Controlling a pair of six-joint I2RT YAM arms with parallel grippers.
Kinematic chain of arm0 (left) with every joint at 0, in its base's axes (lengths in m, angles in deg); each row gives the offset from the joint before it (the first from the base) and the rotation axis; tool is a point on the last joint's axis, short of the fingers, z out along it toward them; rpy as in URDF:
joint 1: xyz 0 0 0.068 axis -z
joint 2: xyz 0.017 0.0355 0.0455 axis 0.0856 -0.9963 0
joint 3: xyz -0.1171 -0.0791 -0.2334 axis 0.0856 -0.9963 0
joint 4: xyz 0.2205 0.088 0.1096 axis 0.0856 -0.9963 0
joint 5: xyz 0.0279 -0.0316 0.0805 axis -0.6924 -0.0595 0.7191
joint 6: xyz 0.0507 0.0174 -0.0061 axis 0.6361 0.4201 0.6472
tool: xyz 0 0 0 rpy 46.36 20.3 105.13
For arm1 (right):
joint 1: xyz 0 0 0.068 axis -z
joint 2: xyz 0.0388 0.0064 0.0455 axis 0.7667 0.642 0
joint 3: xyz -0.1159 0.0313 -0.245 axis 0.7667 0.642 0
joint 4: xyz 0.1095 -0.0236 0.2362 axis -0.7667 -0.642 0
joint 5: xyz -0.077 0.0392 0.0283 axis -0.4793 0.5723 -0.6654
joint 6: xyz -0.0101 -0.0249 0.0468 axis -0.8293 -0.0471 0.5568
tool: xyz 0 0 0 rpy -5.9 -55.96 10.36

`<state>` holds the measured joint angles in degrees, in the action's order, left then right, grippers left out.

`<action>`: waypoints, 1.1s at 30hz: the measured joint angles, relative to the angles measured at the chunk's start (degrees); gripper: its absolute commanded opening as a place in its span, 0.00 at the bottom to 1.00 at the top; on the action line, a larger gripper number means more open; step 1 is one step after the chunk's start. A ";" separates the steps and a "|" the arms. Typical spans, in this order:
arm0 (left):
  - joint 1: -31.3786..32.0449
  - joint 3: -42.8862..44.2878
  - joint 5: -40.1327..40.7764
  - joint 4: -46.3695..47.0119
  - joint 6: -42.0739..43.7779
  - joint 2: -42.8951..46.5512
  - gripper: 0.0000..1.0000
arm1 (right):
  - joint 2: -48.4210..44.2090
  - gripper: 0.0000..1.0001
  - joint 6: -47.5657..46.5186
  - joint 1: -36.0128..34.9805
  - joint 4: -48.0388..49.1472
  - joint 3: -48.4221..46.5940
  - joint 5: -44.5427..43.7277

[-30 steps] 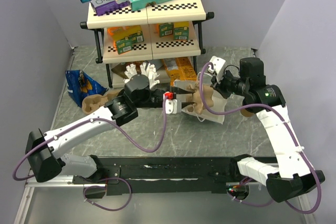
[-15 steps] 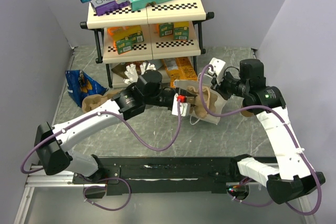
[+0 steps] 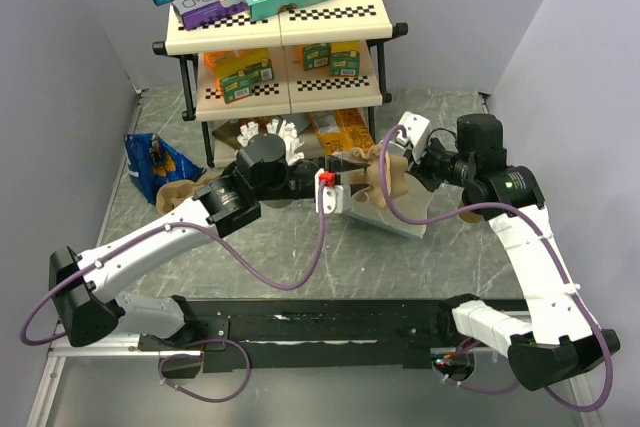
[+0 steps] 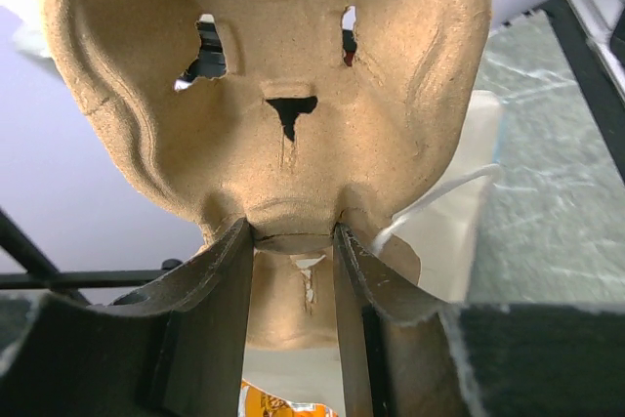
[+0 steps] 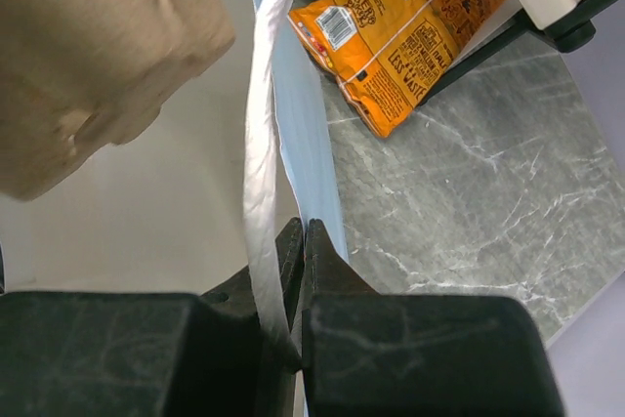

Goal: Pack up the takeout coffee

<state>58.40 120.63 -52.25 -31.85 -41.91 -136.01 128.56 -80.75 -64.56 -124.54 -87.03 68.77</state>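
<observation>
My left gripper [image 3: 343, 180] [image 4: 293, 233] is shut on a rib at the rim of a brown moulded-pulp cup carrier [image 3: 376, 183] [image 4: 264, 75]. It holds the carrier at the mouth of a white paper bag [image 3: 398, 217] [image 4: 459, 241]. My right gripper [image 3: 398, 161] [image 5: 305, 233] is shut on the bag's top edge [image 5: 293, 114], beside its white twisted handle [image 5: 264, 144]. The carrier's underside [image 5: 88, 56] fills the upper left of the right wrist view. The takeout coffee is out of view. A tan shape [image 3: 467, 213] shows behind my right forearm; I cannot tell what it is.
A three-tier shelf rack [image 3: 285, 27] with boxes stands at the back. An orange snack bag [image 3: 338, 133] [image 5: 410, 36] and a grey cup of white sticks [image 3: 268, 133] sit under it. A blue bag [image 3: 155, 162] and another brown pulp piece [image 3: 178, 195] lie left.
My left arm pushed the carrier right towards the bag half a second ago, then drew back left. The bag shifted slightly. Both grips are unchanged.
</observation>
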 measured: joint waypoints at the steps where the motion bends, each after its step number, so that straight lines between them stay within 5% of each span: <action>1: 0.00 0.00 0.52 0.42 -0.59 -0.04 0.01 | 0.00 0.00 -0.09 0.00 0.00 0.00 0.00; 19: -4.15 3.08 -4.28 -2.86 -4.76 -6.73 0.01 | 0.00 0.00 0.13 0.00 -0.04 -0.02 0.02; 28: -4.07 1.95 -5.44 -10.27 4.70 -6.21 0.01 | 0.26 0.00 0.13 0.00 0.04 -0.20 0.04; 33: -2.69 8.17 -5.11 -20.41 11.54 -8.87 0.01 | 0.76 0.00 -0.48 -0.11 -0.13 -0.81 0.68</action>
<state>55.72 128.81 -57.36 -52.26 -30.37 -144.88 129.32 -81.23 -64.67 -124.67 -87.84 69.45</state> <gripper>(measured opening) 0.392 0.054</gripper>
